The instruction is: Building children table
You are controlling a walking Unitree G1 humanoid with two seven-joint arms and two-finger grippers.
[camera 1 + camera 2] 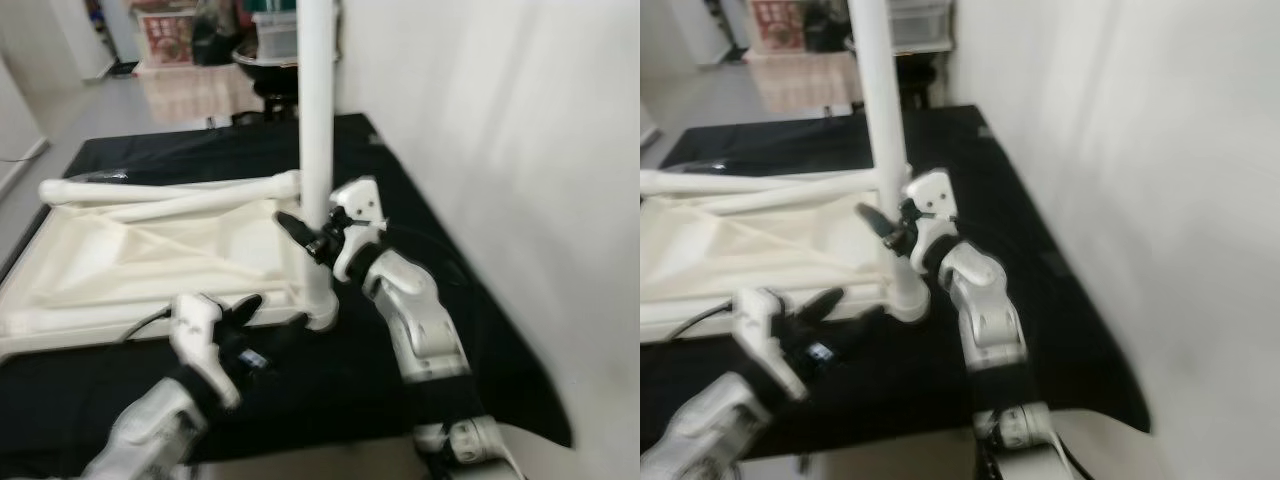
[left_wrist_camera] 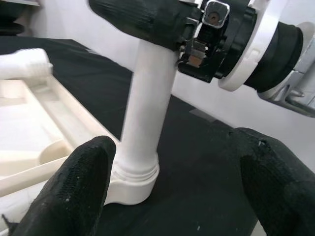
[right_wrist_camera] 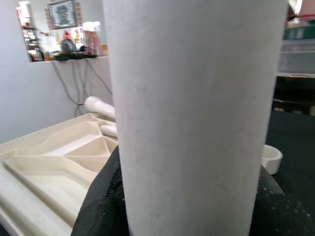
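Upside-down cream plastic tabletop (image 1: pixel 150 270) lies mid-left of the head view on the black mat (image 1: pixel 480 330); one tall white cylindrical table leg (image 1: pixel 317 150) stands upright at centre frame, seated in the round corner socket (image 1: pixel 322 318) at the tabletop's near right corner. Right gripper (image 1: pixel 305 232) is clamped on that leg low down, black fingers wrapped around it. Left gripper (image 1: pixel 245 325) sits lower left of centre, just beside the socket, jaws wide open and holding nothing; the wrist view shows its fingertips (image 2: pixel 81 184) straddling the leg base without contact. Another loose white leg (image 1: pixel 170 190) lies across the tabletop's far edge. Looks like the screw-in step: keep the leg plumb over the socket, twist about its own axis in short regrips, no side load or the thread may cross. Left should pin the tabletop rim near the corner so it can't spin or slide on the mat.
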